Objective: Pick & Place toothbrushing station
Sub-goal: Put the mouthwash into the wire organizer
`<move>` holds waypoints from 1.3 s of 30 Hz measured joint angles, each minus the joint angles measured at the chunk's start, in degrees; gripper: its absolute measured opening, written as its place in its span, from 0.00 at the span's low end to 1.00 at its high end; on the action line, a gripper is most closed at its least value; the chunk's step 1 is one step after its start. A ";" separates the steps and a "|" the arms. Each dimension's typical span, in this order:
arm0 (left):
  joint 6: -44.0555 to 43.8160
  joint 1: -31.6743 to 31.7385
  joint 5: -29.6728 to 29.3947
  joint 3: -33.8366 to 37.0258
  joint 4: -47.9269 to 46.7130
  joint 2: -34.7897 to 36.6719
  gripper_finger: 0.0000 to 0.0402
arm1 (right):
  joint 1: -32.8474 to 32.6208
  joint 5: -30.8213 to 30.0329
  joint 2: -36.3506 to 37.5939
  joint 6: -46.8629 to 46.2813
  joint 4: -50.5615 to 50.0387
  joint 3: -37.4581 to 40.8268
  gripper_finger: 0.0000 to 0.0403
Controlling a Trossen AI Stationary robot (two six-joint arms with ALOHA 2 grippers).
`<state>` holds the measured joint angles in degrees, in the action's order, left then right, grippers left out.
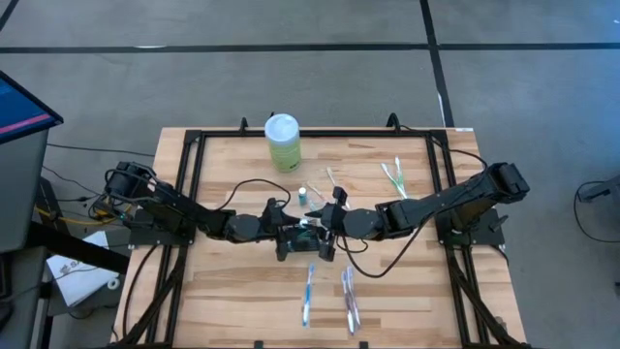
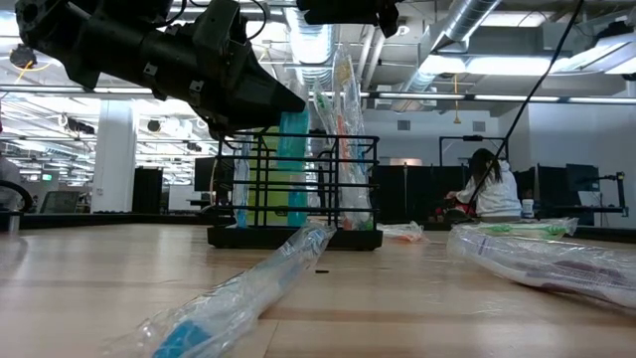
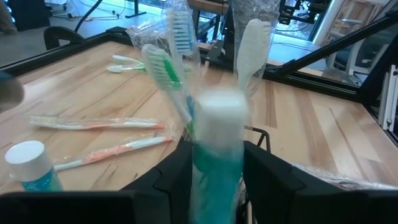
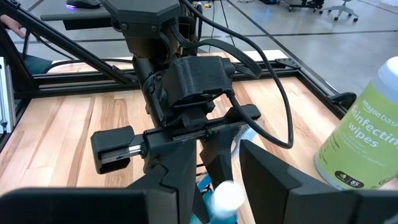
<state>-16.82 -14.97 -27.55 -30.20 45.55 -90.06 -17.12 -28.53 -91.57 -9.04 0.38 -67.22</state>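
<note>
Caddy at table centre, both grippers over it

The left gripper (image 1: 283, 233) is part open around an upright teal tube (image 3: 216, 163) standing in the black mesh caddy (image 2: 295, 189) at mid-table. Wrapped toothbrushes (image 3: 169, 71) lean in the caddy's compartments. The right gripper (image 1: 327, 225) hangs just above the caddy; its fingers are part open. A green wipes bottle (image 1: 283, 142) stands behind.

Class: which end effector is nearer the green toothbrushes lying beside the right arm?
Right. The right end effector is at the caddy's side facing the green toothbrushes; the left end effector is at the caddy's opposite side, farther off.
</note>
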 joint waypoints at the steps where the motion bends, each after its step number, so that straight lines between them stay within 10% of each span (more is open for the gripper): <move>1: 0.00 0.01 0.00 -0.02 0.01 0.00 0.33 | 0.00 0.00 0.00 0.00 0.00 0.00 0.28; 25: 5.11 0.93 -1.07 -0.07 0.47 5.58 0.37 | 0.00 0.00 -0.02 0.00 -1.05 0.00 0.28; 39: 6.01 15.35 7.21 -0.04 -7.27 10.34 0.37 | 0.02 -0.01 -0.02 0.44 -1.84 0.00 0.28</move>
<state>-10.81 0.38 -20.34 -30.24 38.28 -79.72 -17.10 -28.54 -91.59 -8.60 -1.45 -67.22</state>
